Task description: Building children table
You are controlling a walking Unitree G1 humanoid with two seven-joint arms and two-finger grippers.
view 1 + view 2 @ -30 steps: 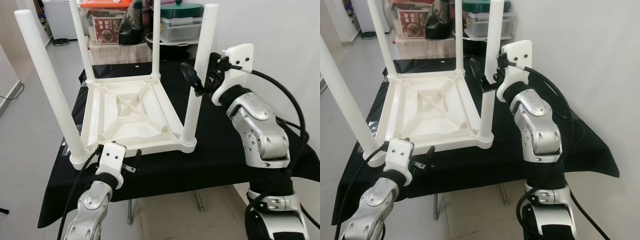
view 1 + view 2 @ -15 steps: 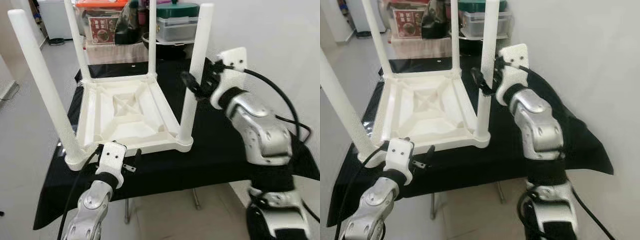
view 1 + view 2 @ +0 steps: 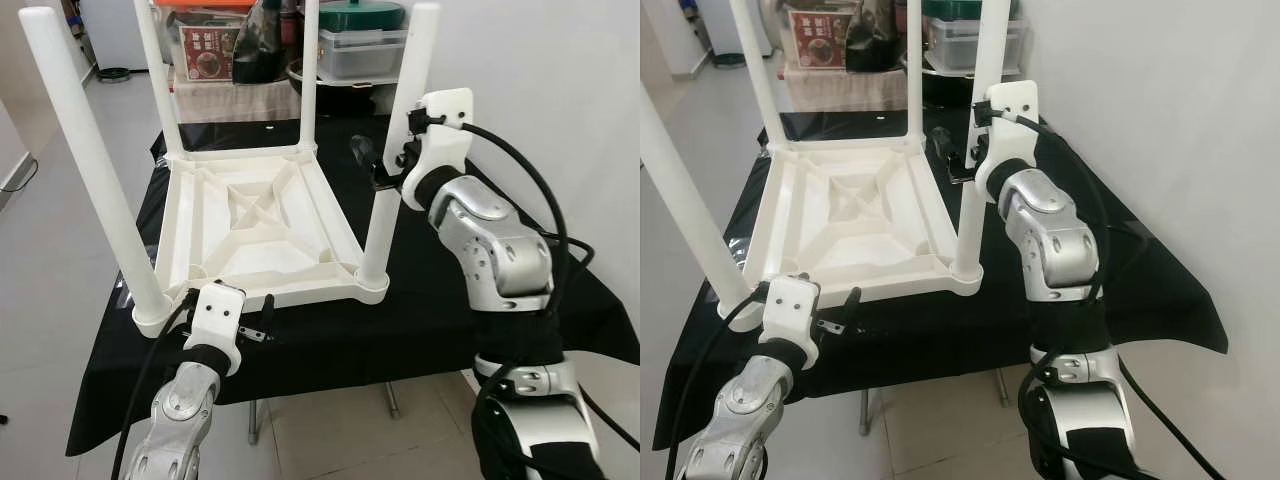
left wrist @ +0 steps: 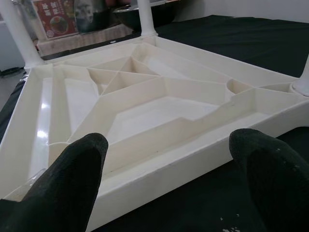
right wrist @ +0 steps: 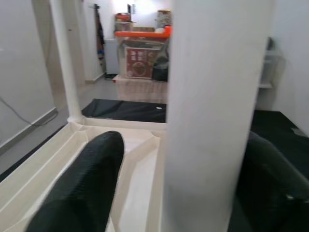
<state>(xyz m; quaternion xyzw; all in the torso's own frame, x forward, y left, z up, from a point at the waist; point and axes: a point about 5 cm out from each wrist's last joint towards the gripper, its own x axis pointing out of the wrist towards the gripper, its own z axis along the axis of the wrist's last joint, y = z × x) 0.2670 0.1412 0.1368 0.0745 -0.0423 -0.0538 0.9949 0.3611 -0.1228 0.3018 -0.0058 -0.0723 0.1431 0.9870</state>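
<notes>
Right wrist view: leg (image 5: 212, 111) between right tool's (image 5: 178, 188) fingers (spread).

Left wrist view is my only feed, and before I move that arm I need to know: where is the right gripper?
Observer: The right gripper is up at the near right leg, partway up it, with one black finger on either side.
Operator: Is it clamped on?
Observer: Not by the look of it. The right wrist view shows a gap between one finger and the leg, so it looks open.
Operator: Are all the legs in?
Observer: Four legs stand upright from the upturned white table, the near left leg among them.
</notes>
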